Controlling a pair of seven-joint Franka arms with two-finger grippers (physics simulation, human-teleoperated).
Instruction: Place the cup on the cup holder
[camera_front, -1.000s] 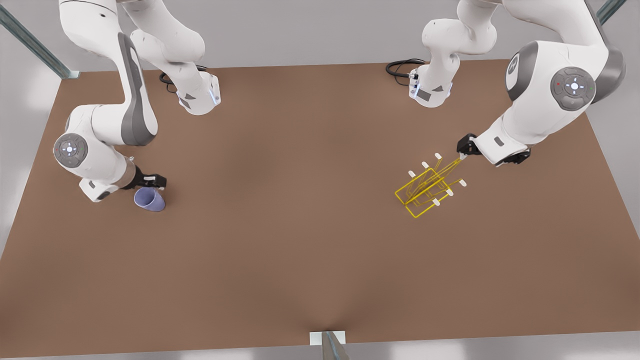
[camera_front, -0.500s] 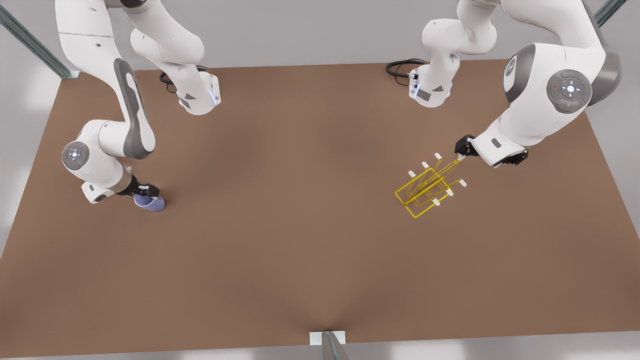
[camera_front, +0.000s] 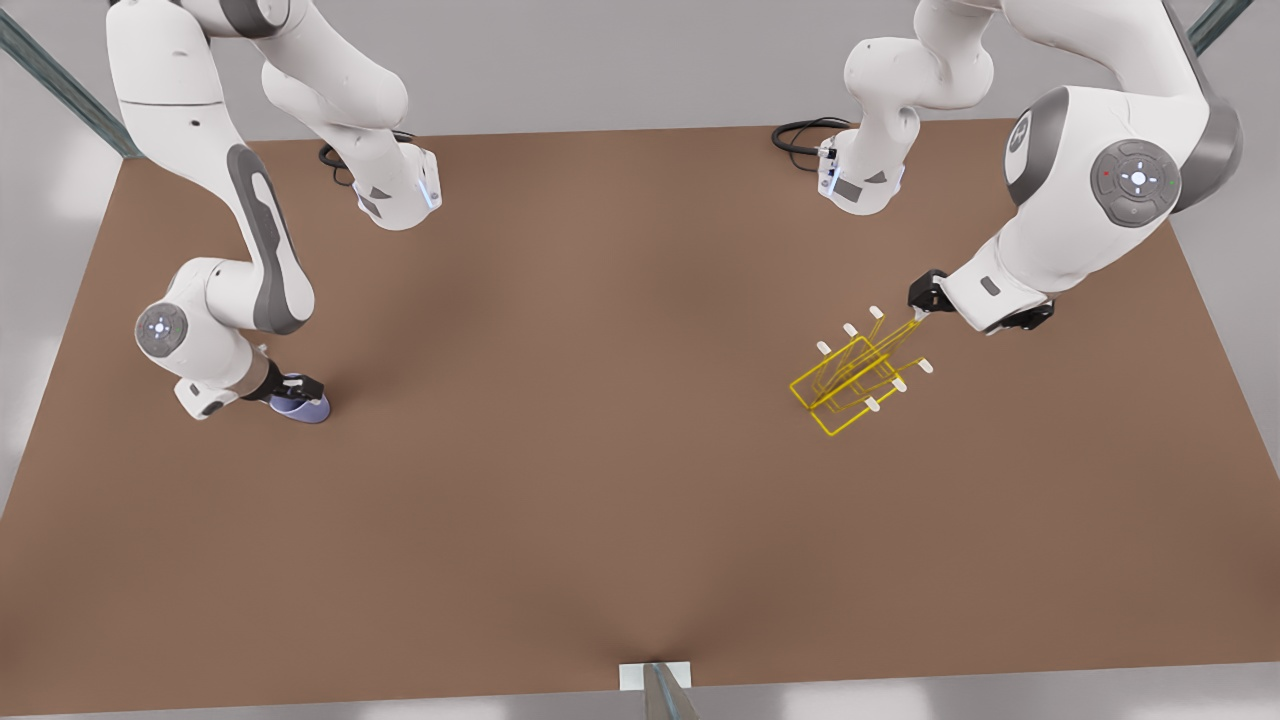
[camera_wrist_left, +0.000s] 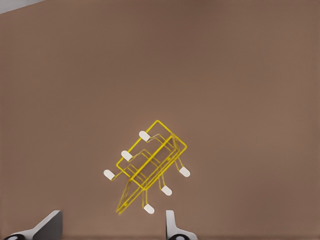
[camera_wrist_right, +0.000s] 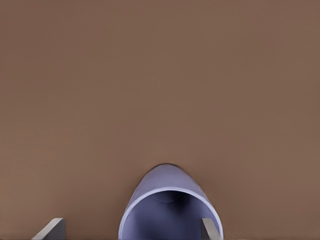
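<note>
**Right tool at the cup, grasp not closed**

Cup (camera_front: 302, 405) sits on the tabletop (camera_front: 600, 450), directly under the right tool (camera_front: 290, 387), mouth facing up into the wrist camera. In the right wrist view the cup (camera_wrist_right: 167, 207) is between the spread fingers (camera_wrist_right: 50, 229); one fingertip is at the rim, the other well clear. So: open, holding nothing. Cup interior looks empty.

To do this well, I'd centre the cup between the fingers before closing: the tapered wall could squirt out of an off-centre pinch. Grip low enough to clear the rim.

Holder (camera_front: 855, 370) is well apart from the right tool, just off the left tool (camera_front: 922, 310). In the left wrist view its fingers (camera_wrist_left: 172, 225) are spread, holder (camera_wrist_left: 147, 167) just ahead of them, nothing gripped. No cup on its prongs.
</note>
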